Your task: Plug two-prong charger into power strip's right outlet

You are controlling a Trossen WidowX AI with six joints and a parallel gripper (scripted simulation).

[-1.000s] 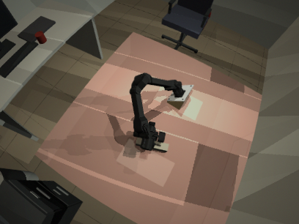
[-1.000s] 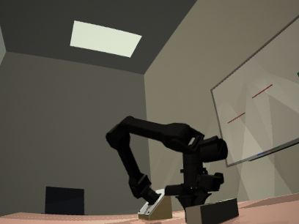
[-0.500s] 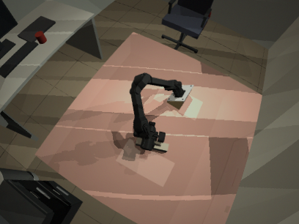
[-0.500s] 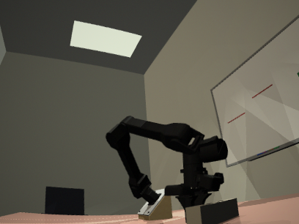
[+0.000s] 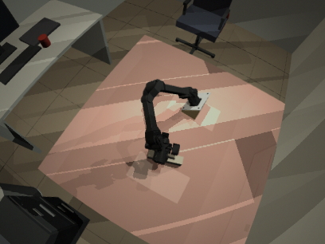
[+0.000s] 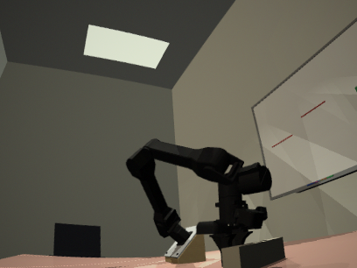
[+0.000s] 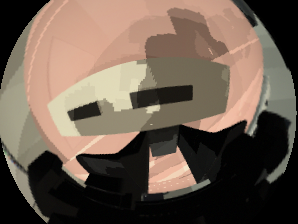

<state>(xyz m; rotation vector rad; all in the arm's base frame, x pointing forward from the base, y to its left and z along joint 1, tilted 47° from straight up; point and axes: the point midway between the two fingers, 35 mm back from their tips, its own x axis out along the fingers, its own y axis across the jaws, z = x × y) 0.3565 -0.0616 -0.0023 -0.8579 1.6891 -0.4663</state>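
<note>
The cream power strip (image 5: 178, 160) (image 6: 255, 250) (image 7: 113, 88) lies on the pink table top. In the wrist view its two outlets show as dark slots, the left outlet (image 7: 89, 111) and the right outlet (image 7: 161, 96). My gripper (image 5: 163, 152) (image 6: 231, 240) (image 7: 158, 127) points down right over the strip and is shut on the dark two-prong charger (image 7: 164, 137). The charger sits just below the right outlet in the wrist view. Its prongs are hidden, and I cannot tell whether they touch the strip. In the top and exterior views the gripper hides the charger.
The arm's base stands on the table, away from the strip. A desk with a red cup (image 5: 44, 40) is far left, an office chair (image 5: 203, 20) at the back, and a black cabinet (image 5: 36, 219) at the front left. A whiteboard (image 6: 315, 131) hangs on the wall.
</note>
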